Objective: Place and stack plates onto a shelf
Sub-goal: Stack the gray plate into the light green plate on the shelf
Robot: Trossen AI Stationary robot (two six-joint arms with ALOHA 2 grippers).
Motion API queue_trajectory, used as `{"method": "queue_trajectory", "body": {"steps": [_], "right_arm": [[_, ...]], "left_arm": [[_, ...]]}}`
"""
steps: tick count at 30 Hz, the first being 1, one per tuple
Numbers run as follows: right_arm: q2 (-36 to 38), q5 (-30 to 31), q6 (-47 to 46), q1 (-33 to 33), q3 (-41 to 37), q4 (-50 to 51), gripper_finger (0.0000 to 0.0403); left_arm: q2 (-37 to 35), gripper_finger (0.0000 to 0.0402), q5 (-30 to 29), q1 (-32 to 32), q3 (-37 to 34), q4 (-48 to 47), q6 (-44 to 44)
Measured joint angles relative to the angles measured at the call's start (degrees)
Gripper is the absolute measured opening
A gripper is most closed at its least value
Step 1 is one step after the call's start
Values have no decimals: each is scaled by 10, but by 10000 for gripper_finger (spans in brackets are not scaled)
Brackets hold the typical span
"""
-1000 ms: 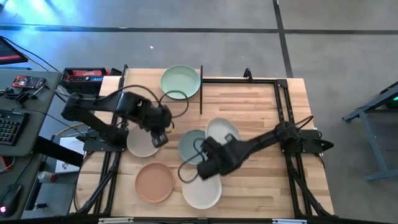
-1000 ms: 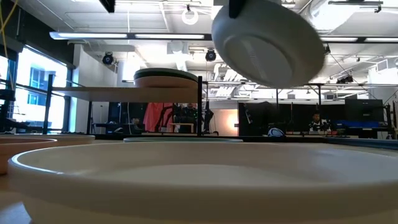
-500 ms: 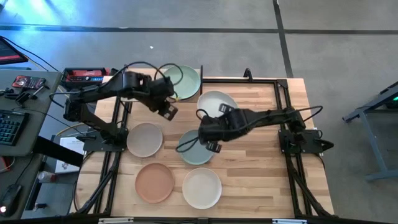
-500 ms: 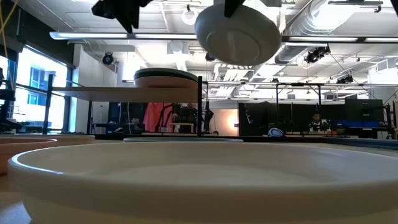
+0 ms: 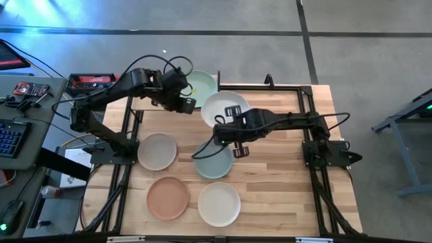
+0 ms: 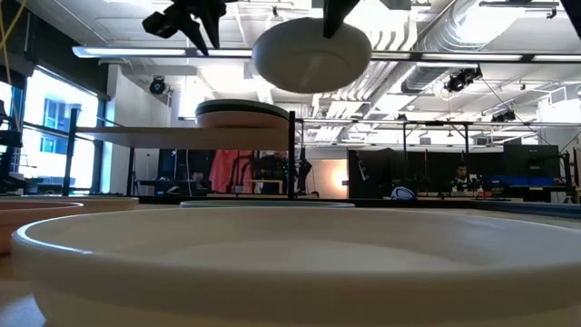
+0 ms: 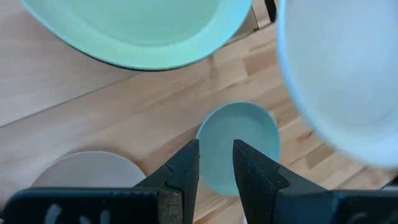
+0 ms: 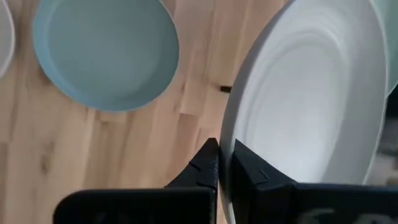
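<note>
The right gripper (image 5: 229, 129) is clenched on the near rim of a white plate (image 5: 226, 109), holding it in the air just right of the shelf (image 6: 186, 136); the rim sits pinched between its fingers (image 8: 208, 163). The left gripper (image 5: 187, 102) hangs above the shelf with its fingers (image 7: 186, 168) slightly parted and nothing between them, beside the green plate (image 5: 200, 86) that lies on top of a terracotta plate (image 6: 243, 118) on the shelf. On the butcher-block table (image 5: 277, 169) lie four more: a pale blue-green plate (image 5: 214, 162) just below the right gripper, a grey-beige plate (image 5: 156, 150) to its left, a terracotta plate (image 5: 168, 198) and a cream plate (image 5: 219, 204) along the near edge. Beyond the table, the low view shows an open workshop with ceiling lights, desks and monitors
</note>
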State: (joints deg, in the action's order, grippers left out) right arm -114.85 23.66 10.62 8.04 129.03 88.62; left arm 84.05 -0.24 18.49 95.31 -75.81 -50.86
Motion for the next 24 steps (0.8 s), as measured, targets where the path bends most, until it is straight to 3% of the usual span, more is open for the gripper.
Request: {"method": "queue_trajectory", "body": {"steps": [12, 24], "right_arm": [[0, -2, 177, -17, 0, -31, 0], [0, 3, 205, -18, 1, -55, 0]], "left_arm": [[0, 85, 0, 6, 0, 64, -38], [7, 85, -6, 6, 0, 66, -56]]}}
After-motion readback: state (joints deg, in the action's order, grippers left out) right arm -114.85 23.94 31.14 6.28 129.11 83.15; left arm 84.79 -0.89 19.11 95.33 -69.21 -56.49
